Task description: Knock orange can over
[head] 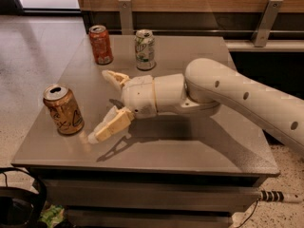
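Orange can (63,109) stands upright on the worktop (190,146), just beside the tool (99,106), which is spread wide and not touching it. Looks opened, so probably light and tippy. I'd skip grabbing and just shove it up near the rim.
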You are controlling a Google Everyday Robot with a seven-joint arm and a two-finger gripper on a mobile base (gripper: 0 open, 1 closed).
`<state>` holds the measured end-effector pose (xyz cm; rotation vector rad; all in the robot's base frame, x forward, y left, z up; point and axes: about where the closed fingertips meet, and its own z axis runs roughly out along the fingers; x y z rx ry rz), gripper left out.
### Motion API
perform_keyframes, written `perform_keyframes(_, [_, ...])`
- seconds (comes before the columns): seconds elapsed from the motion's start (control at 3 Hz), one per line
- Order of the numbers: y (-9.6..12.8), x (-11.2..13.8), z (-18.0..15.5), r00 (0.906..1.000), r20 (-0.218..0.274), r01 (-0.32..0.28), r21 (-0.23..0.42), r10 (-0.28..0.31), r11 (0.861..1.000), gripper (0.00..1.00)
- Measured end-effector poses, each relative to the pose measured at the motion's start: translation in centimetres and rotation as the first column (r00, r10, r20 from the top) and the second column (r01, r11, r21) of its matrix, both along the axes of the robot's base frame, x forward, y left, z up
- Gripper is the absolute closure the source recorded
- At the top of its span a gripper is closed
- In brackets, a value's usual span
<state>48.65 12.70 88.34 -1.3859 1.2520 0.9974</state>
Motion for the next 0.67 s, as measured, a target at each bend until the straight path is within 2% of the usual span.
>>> perform_keyframes(0.33, [1.1, 0.2, -0.5, 0.9996, -0.025, -0.011, 0.041, 0.012, 0.999, 0.0])
perform_keyframes(0.67, [2.4, 0.0, -0.6, 0.9991, -0.038, -0.019, 0.056, 0.021, 0.998, 0.0])
